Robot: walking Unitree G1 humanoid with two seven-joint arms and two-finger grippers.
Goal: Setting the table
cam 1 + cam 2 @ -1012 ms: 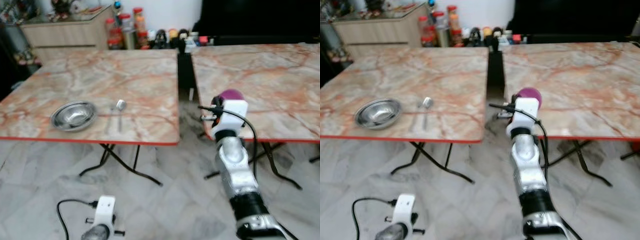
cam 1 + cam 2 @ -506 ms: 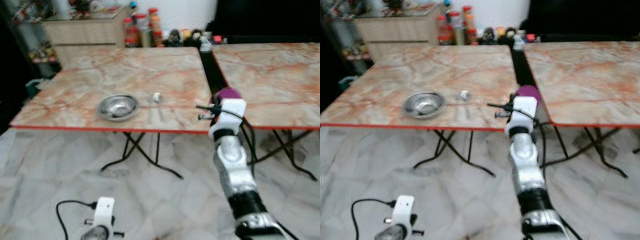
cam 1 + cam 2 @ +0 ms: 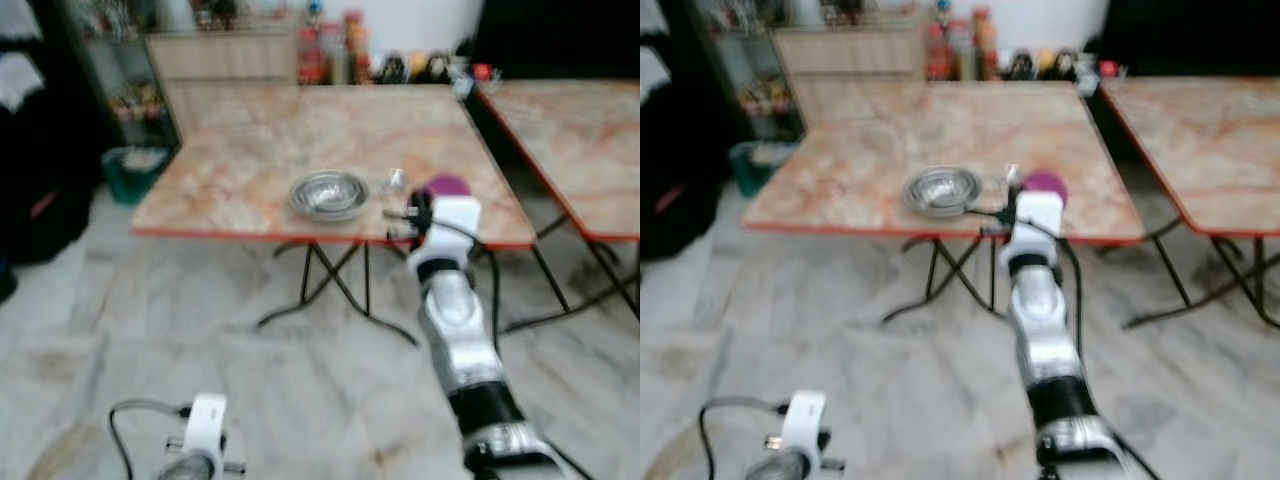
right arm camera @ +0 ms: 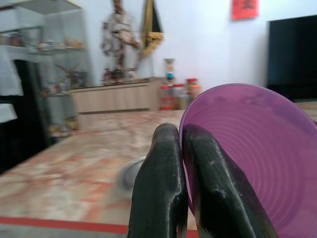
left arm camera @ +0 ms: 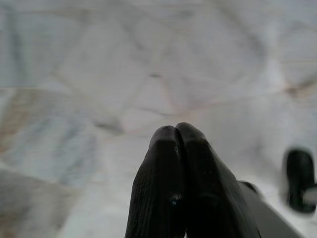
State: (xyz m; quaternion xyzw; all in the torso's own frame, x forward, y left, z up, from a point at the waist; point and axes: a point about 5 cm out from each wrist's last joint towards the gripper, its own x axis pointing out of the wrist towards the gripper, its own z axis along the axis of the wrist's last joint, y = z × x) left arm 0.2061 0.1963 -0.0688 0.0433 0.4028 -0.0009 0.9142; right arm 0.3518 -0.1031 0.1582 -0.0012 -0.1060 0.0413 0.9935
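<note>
My right gripper [image 4: 179, 130] is shut on the rim of a purple cup [image 4: 247, 153], held up in front of me above table height. In the eye views the purple cup [image 3: 447, 186] peeks over the white wrist, just short of the near edge of a marble-topped table [image 3: 250, 170]. A steel bowl [image 3: 328, 194] stands near that edge, with a spoon [image 3: 396, 182] lying just right of it. My left gripper [image 5: 176, 130] hangs shut over the tiled floor, holding nothing.
A second marble table [image 3: 580, 120] stands to the right across a narrow gap. A wooden sideboard [image 3: 240, 55] and several jars [image 3: 330, 35] line the back wall. A green bin [image 3: 125, 170] and dark shelving sit on the left. Folding table legs [image 3: 330, 290] lie ahead.
The whole view has swung, so the table with the bowl and spoon now sits straight ahead and a little farther off. My right gripper still holds the purple cup.
</note>
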